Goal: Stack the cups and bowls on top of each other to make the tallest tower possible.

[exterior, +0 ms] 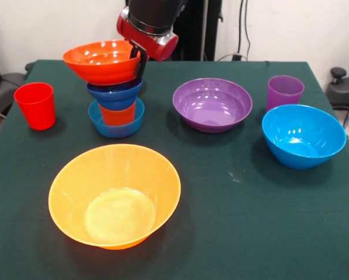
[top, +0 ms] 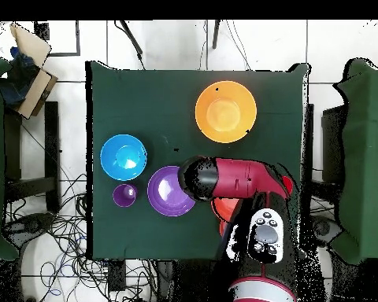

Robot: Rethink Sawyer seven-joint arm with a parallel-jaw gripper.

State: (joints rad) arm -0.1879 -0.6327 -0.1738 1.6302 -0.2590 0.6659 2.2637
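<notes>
My gripper [exterior: 140,59] comes down from the top and is shut on the right rim of the red-orange bowl [exterior: 101,61]. That bowl sits slightly tilted on top of a stack: a small dark blue bowl [exterior: 115,92], an orange-red cup [exterior: 117,114] and a small light blue bowl [exterior: 116,123] at the bottom. The big yellow-orange bowl [exterior: 115,195] stands alone at the front, at the top in the overhead view [top: 225,111]. A red cup [exterior: 35,105] stands at the left. The small orange bowl is not in view. In the overhead view the arm [top: 239,179] hides the stack.
A purple bowl [exterior: 212,104], a purple cup [exterior: 285,91] and a large light blue bowl [exterior: 303,135] stand on the right of the green table [exterior: 233,233]. In the overhead view they lie at the left: bowl [top: 167,191], cup [top: 124,194], blue bowl [top: 123,156].
</notes>
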